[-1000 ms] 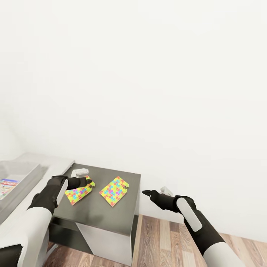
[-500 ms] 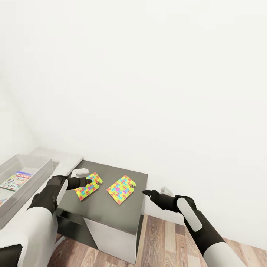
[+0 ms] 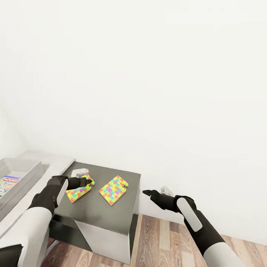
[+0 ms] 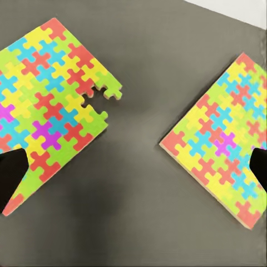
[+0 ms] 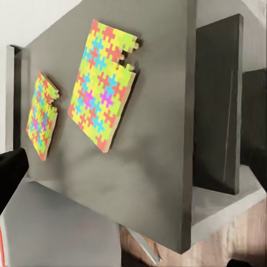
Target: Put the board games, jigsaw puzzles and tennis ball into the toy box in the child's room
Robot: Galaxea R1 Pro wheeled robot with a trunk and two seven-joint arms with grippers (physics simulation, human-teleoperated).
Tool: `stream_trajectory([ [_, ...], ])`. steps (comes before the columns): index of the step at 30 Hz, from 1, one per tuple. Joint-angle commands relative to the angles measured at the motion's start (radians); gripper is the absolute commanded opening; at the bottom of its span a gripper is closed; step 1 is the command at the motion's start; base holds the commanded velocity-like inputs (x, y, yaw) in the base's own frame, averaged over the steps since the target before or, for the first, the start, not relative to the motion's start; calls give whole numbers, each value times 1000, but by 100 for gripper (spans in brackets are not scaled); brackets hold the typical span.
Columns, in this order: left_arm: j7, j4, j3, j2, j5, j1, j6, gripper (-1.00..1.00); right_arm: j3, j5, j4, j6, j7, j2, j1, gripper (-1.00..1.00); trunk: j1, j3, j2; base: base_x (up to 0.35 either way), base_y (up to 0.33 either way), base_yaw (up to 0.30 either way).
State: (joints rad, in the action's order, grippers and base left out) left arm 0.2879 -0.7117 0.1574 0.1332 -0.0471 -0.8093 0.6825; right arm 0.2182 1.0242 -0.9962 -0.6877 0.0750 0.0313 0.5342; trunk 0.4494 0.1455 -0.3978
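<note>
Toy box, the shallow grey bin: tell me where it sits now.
In the head view the shallow grey toy box sits at the far left on the pale table, left of the dark grey cabinet.

2 jigsaw puzzles (image 3: pixel 114 190) on dark cabinet (image 3: pixel 100 211), L gripper (image 3: pixel 88 181) over one, toy box (image 3: pixel 22 174) far left

The view swung back right; nothing itself moved.

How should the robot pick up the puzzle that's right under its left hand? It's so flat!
Probably by an edge. The jigsaw puzzle lies flat on the dark grey cabinet, so nothing sticks up to pinch. The left gripper hangs over it with fingers spread, so coming straight down across the puzzle's narrow side, one finger on each long edge, looks best.
</note>
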Motion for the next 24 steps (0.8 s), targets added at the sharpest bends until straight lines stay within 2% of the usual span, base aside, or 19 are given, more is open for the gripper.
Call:
stream_trajectory([
  [1, 7, -2, 4, 0, -5, -1, 5, 100, 3, 10, -1, 0, 8, 1, 1, 100, 1, 2, -2, 0, -124, -243],
  [17, 7, -2, 4, 0, -5, -1, 4, 100, 5, 10, -1, 0, 8, 1, 1, 100, 1, 2, -2, 0, -23, -254],
  [24, 7, -2, 4, 0, -5, -1, 6, 100, 5, 10, -2, 0, 8, 1, 1, 100, 1, 2, -2, 80, 23, -74],
])
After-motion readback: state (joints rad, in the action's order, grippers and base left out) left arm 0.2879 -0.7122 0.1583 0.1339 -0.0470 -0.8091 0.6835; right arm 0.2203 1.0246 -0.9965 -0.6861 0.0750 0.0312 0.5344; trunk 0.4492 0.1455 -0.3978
